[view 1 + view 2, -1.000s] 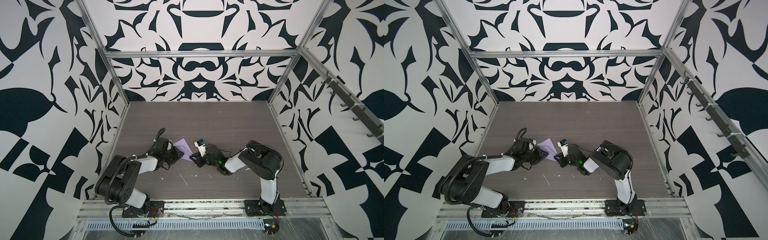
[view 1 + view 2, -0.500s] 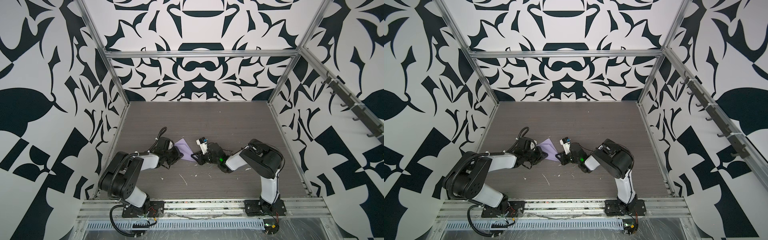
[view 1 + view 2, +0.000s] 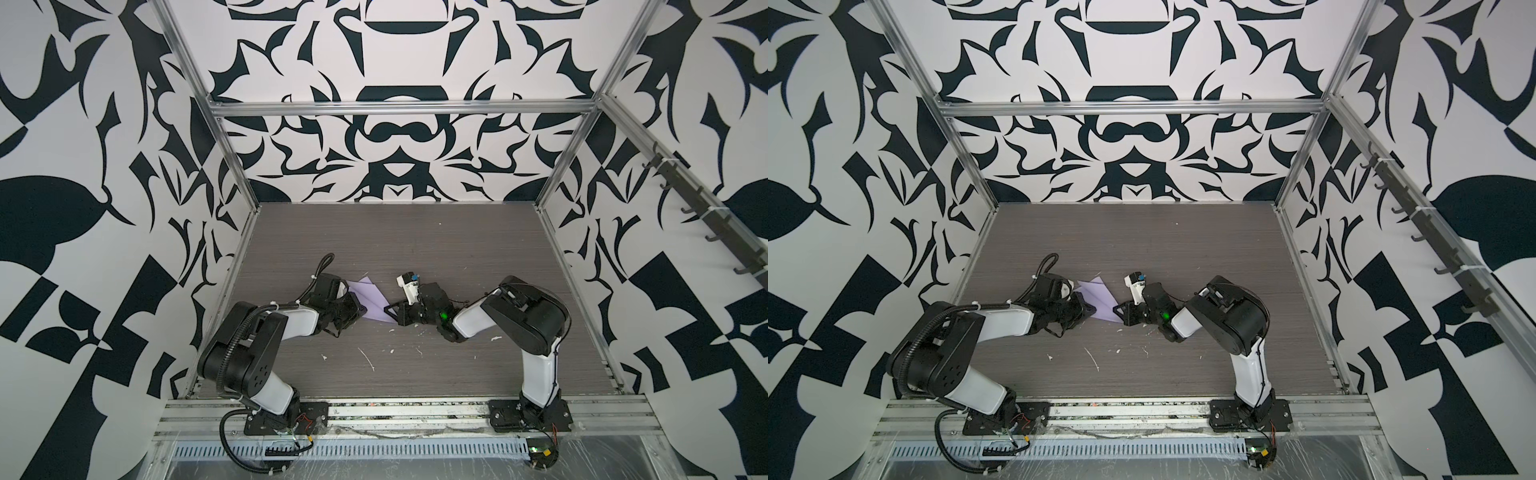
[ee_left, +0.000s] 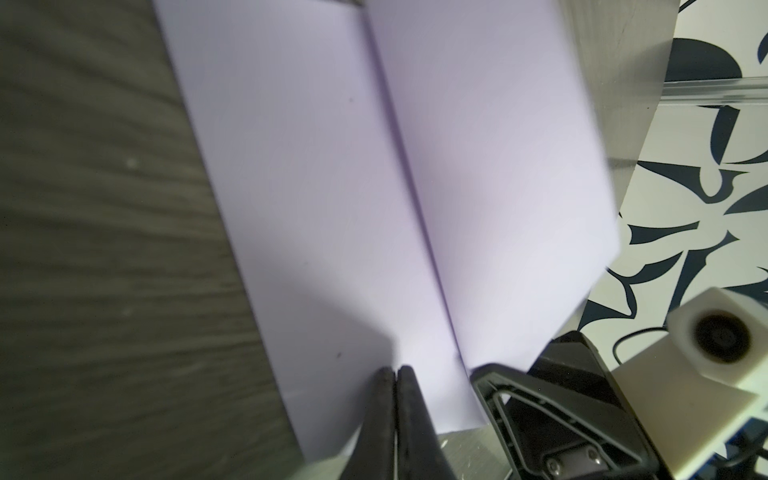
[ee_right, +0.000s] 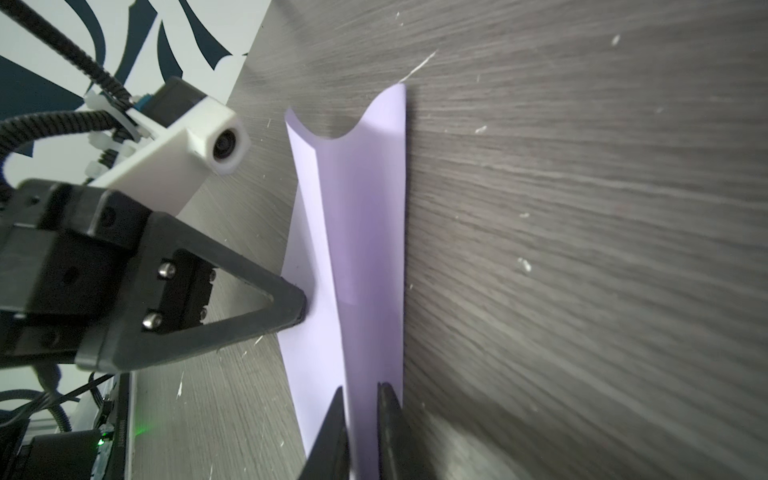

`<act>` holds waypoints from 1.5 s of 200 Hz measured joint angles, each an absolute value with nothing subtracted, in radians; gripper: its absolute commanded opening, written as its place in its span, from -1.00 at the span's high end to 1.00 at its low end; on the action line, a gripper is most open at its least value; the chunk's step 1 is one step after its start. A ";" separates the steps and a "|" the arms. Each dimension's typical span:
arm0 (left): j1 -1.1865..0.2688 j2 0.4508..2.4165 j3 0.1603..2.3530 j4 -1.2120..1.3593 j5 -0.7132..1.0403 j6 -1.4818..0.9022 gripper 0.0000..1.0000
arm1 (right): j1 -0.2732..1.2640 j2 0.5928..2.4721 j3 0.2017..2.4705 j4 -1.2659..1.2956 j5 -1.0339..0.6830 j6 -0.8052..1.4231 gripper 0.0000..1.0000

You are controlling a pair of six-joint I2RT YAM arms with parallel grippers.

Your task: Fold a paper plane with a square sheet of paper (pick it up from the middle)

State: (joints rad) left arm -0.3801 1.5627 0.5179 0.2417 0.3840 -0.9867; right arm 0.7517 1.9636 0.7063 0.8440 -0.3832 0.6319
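Lilac paper point(image 3: 371, 301), unmarked, held down by shut left gripper point(image 4: 395, 374), right gripper point(image 5: 360, 390) part open around an edge.

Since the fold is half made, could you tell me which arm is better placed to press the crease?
Probably the left: the left gripper is shut at the paper's crease; the right gripper is part open around an edge.

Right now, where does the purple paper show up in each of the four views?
Top views: the purple paper lies mid-table between the two hands.
Left wrist view: it fills the middle, a crease running along it.
Right wrist view: a tall strip in the centre.
Shared landmark: the left hand, its fingers at the paper's edge.
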 measured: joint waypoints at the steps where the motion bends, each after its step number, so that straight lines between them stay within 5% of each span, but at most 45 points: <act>1: -0.380 1.563 0.518 0.242 0.384 -0.987 0.87 | 0.752 1.964 0.708 0.841 -0.383 0.631 0.63; 155: -0.380 1.572 0.544 0.205 0.382 -0.987 0.90 | 0.829 1.785 0.817 0.321 -0.218 0.205 0.44; 300: -0.380 1.579 0.552 0.201 0.382 -0.987 0.91 | 0.849 1.786 0.810 0.327 -0.152 0.211 0.79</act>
